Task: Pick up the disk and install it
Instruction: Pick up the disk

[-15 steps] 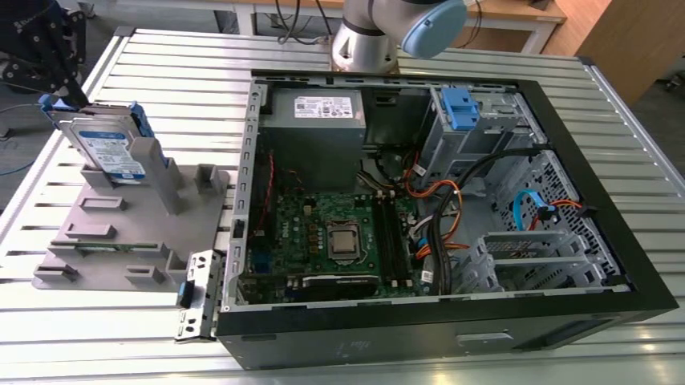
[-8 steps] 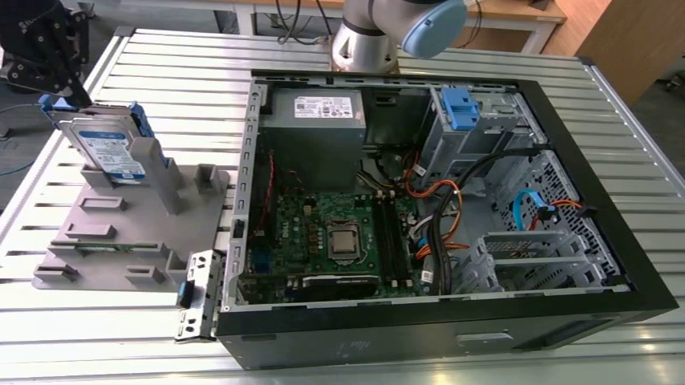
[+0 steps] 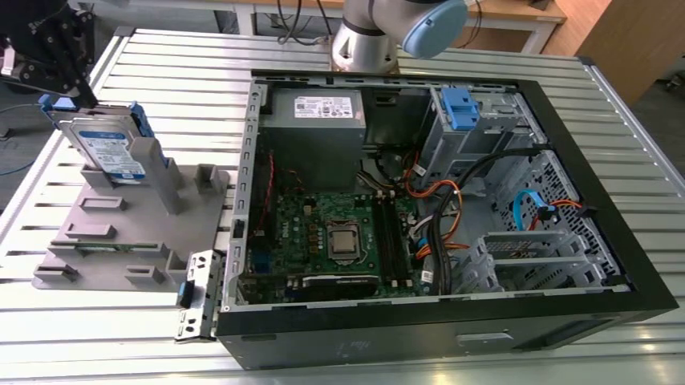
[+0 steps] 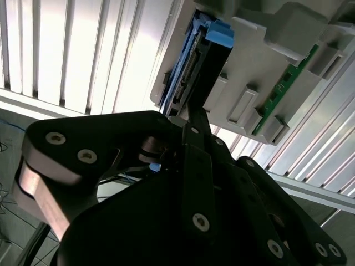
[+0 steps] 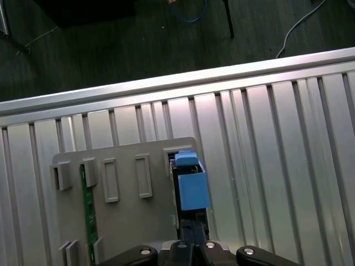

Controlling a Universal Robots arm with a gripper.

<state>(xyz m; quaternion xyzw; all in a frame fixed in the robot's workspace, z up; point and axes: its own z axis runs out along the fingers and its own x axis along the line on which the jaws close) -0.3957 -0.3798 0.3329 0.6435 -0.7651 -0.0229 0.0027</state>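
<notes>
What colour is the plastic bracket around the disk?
Blue. The bracket frames the disk, clearest in the exterior view.

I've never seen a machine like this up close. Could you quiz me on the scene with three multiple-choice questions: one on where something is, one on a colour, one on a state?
1. Where is the disk?
A) lying flat on the floor
B) standing in the grey holder on the slatted table
C) hanging from a cable

2. What colour is the bracket round the disk?
A) red
B) yellow
C) blue

3. How is the computer case?
A) open, with its circuit board showing
B) shut, with its side panel on
C) wrapped in plastic

Answers:
1 B: the exterior view shows it upright in a slot of the holder.
2 C: both wrist views show blue plastic at its end.
3 A: the board lies bare in the exterior view.
</notes>
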